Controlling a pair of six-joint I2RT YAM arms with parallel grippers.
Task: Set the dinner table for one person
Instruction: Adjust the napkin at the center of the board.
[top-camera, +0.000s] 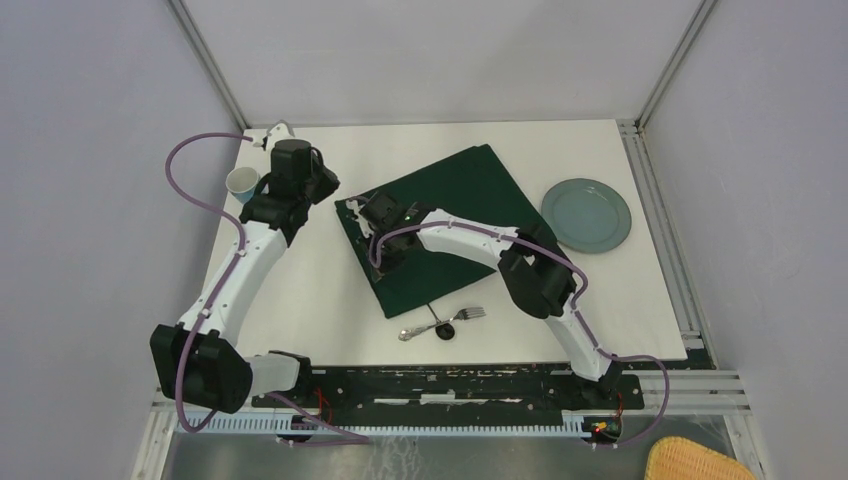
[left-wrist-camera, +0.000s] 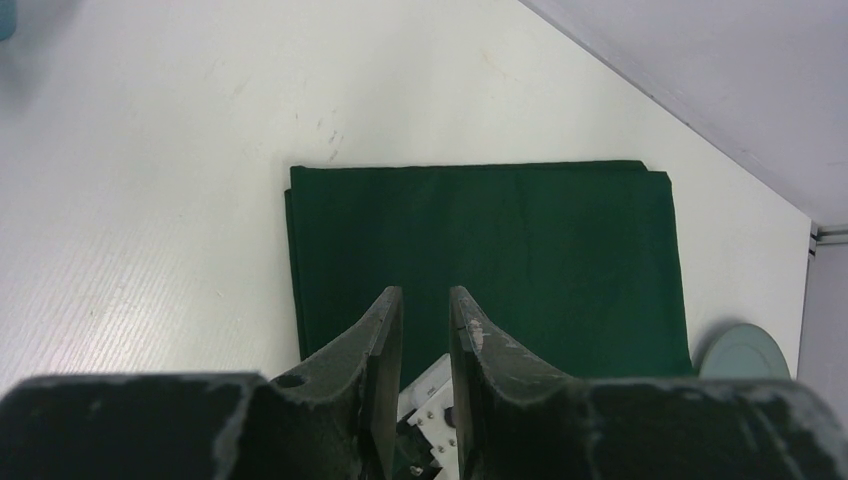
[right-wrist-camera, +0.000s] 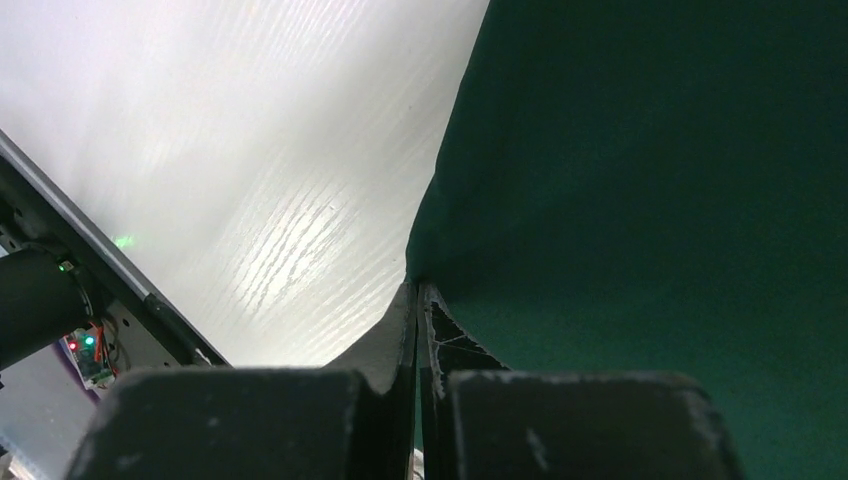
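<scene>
The white dinner table (top-camera: 300, 290) carries a dark green cloth (top-camera: 450, 215) lying askew at its middle. My right gripper (top-camera: 372, 232) is at the cloth's left edge. In the right wrist view the gripper (right-wrist-camera: 418, 290) is shut on that edge of the cloth (right-wrist-camera: 650, 200). My left gripper (top-camera: 328, 190) hovers left of the cloth's far left corner, next to a pale blue cup (top-camera: 242, 183). In the left wrist view the gripper (left-wrist-camera: 425, 297) has its jaws a little apart and empty, above the cloth (left-wrist-camera: 480, 250).
A grey-blue plate (top-camera: 586, 214) lies right of the cloth and shows in the left wrist view (left-wrist-camera: 745, 350). A fork (top-camera: 468, 314) and a spoon (top-camera: 418, 329) lie by the cloth's near corner. A wicker basket (top-camera: 695, 462) sits off the table, bottom right.
</scene>
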